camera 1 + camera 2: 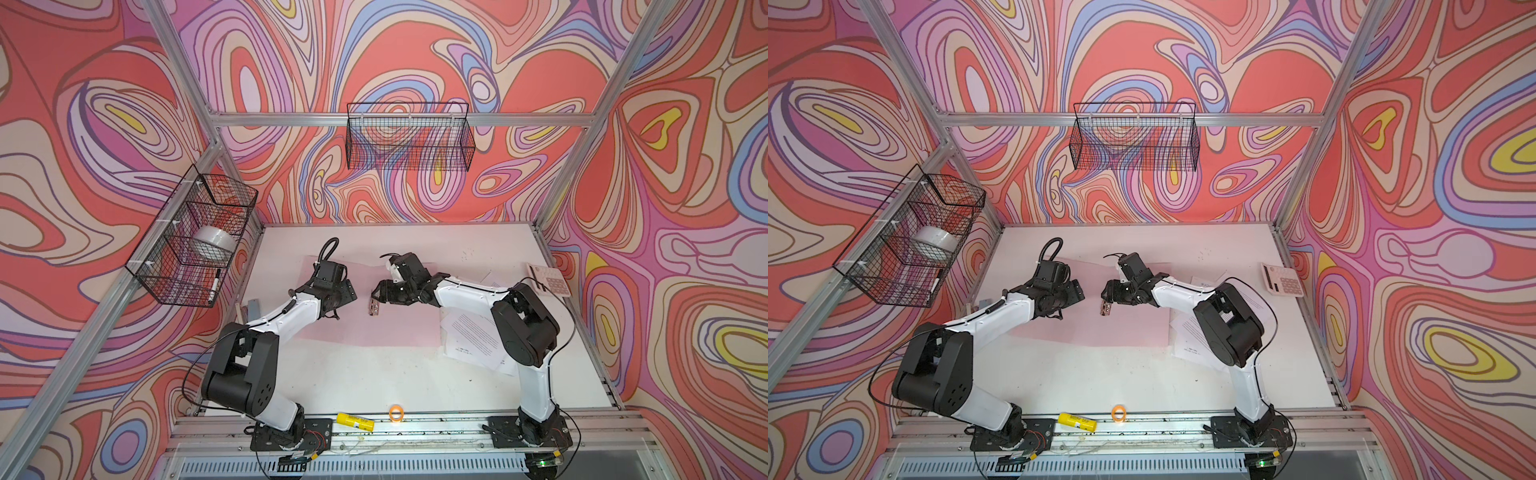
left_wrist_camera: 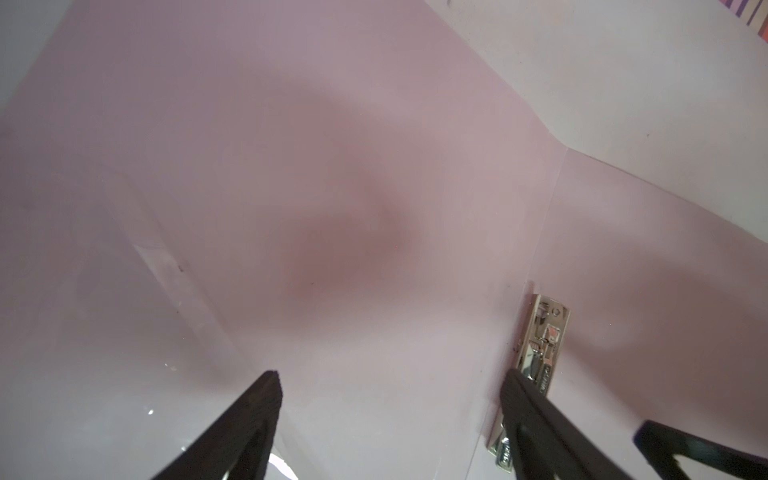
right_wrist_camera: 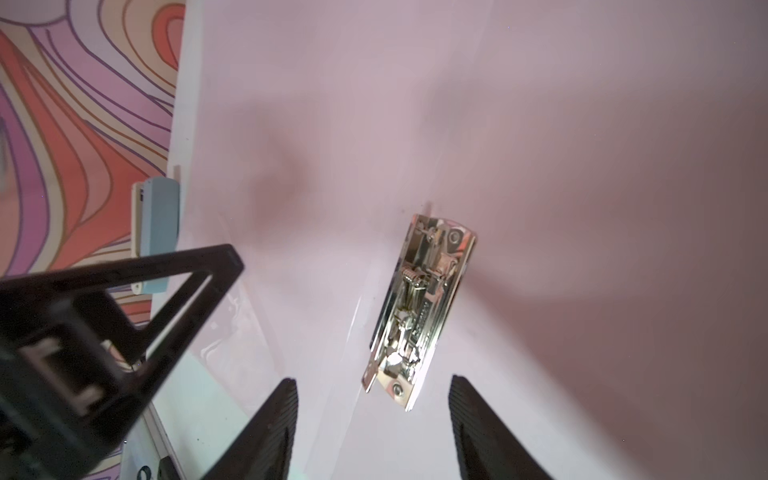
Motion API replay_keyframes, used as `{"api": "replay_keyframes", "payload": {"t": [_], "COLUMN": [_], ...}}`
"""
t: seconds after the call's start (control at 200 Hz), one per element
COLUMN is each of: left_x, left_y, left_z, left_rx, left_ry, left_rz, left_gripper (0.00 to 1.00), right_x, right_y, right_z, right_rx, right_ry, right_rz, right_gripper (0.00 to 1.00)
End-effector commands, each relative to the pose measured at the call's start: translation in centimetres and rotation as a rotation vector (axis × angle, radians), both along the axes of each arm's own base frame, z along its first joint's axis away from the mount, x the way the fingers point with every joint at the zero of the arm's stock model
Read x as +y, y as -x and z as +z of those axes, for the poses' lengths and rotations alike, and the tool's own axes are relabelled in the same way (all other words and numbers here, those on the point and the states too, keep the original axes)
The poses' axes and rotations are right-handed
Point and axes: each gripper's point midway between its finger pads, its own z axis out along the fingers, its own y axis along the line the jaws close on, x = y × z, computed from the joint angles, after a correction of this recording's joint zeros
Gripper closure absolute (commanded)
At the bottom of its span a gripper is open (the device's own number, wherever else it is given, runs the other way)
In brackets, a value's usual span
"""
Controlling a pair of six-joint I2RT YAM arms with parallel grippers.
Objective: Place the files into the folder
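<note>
The pale pink folder (image 1: 395, 328) (image 1: 1125, 328) lies open and flat on the white table, with its silver clip (image 1: 374, 309) (image 3: 419, 307) (image 2: 540, 345) at the spine. My left gripper (image 1: 348, 300) (image 2: 390, 376) hangs open low over the folder's left leaf, nothing between its fingers. From the right, my right gripper (image 1: 380, 295) (image 3: 374, 381) stands open just above the clip's near end and holds nothing. The files (image 1: 473, 336) (image 1: 1192, 336), white printed sheets, lie fanned beside the folder's right edge, partly hidden under the right arm.
A pink-and-white calculator (image 1: 550, 280) lies at the table's right edge. A grey-blue stapler-like item (image 1: 253, 309) (image 3: 158, 232) sits at the left edge. A yellow glue stick (image 1: 355, 421) and an orange tape ring (image 1: 397, 412) lie on the front rail. Wire baskets (image 1: 409, 137) (image 1: 193, 237) hang on the walls.
</note>
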Motion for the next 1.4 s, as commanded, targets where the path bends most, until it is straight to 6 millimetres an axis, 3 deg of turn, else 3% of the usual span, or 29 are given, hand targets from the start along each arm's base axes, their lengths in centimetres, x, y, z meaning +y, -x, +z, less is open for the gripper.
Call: {"api": "replay_keyframes", "payload": {"t": [0.0, 0.25, 0.366, 0.401, 0.496, 0.576, 0.676, 0.902, 1.212, 1.317, 1.398], "left_x": [-0.2, -2.6, -4.6, -5.5, -8.0, -10.5, -13.6, -19.9, -30.1, -31.7, -32.4], "left_y": [0.2, -0.2, -0.4, -0.5, -0.5, -0.4, -0.3, -0.4, 1.1, 1.6, 1.8], "left_z": [1.8, 5.5, 6.9, 7.2, 7.8, 8.0, 8.1, 7.8, 8.9, 8.2, 7.6], "left_rx": [-0.057, -0.145, -0.175, -0.185, -0.219, -0.239, -0.245, -0.236, -0.256, -0.233, -0.227], "left_ry": [0.005, 0.044, 0.071, 0.092, 0.145, 0.177, 0.222, 0.280, 0.374, 0.392, 0.407], "left_rz": [0.033, -0.023, -0.073, -0.093, -0.159, -0.220, -0.297, -0.438, -0.743, -0.776, -0.791], "left_gripper": [0.17, 0.18, 0.18, 0.18, 0.18, 0.18, 0.19, 0.21, 0.22, 0.23, 0.23], "right_x": [-1.2, -3.4, -4.6, -5.1, -6.8, -9.1, -13.6, -23.8, -32.5, -34.5, -35.3], "right_y": [0.5, 1.5, 2.2, 2.4, 3.5, 4.7, 6.8, 13.6, 22.6, 25.0, 25.6], "right_z": [1.3, 2.9, 3.1, 4.6, 5.7, 6.7, 7.0, 6.8, 2.6, 1.1, 0.5], "right_rx": [-0.025, -0.049, -0.050, -0.072, -0.082, -0.088, -0.075, -0.005, 0.187, 0.233, 0.217], "right_ry": [0.016, 0.038, 0.055, 0.038, 0.034, 0.051, 0.097, 0.174, 0.251, 0.239, 0.193], "right_rz": [-0.016, -0.068, -0.096, -0.112, -0.157, -0.225, -0.347, -0.608, -0.901, -0.982, -1.018], "right_gripper": [0.39, 0.39, 0.40, 0.40, 0.41, 0.43, 0.45, 0.46, 0.49, 0.52, 0.55]}}
